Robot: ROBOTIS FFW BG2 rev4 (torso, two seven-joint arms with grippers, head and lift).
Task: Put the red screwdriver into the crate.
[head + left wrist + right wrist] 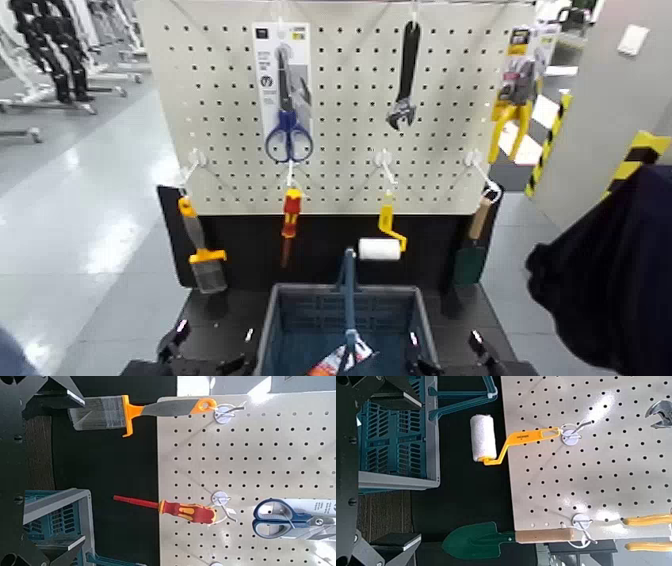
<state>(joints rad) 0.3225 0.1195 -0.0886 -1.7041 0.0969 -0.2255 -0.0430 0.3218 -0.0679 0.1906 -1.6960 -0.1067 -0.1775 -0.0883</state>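
**Screwdriver still on its hook, both arms low beside the crate**

The red screwdriver [290,216] is seen hanging from a white hook on the pegboard [340,100], shaft pointing down, well above and beyond both sets of fingers. The crate [345,325] is set directly below it, between the two arms, its blue handle [348,290] standing upright.

The left gripper [212,345] is held low beside the crate's left wall, and the right gripper [450,350] low beside the right wall. Both appear spread open, and nothing is held by either.

By judgement, no step of the task has been begun; a reach up to the board is called for first.

Several risks can be foreseen. The orange-handled brush [200,250] hangs to one side of the target and the paint roller [383,240] to the other, so either could be knocked by a wide approach. The handle could be snagged on the hook if pulled straight out rather than lifted off. The release could be blocked by the crate's tall handle.
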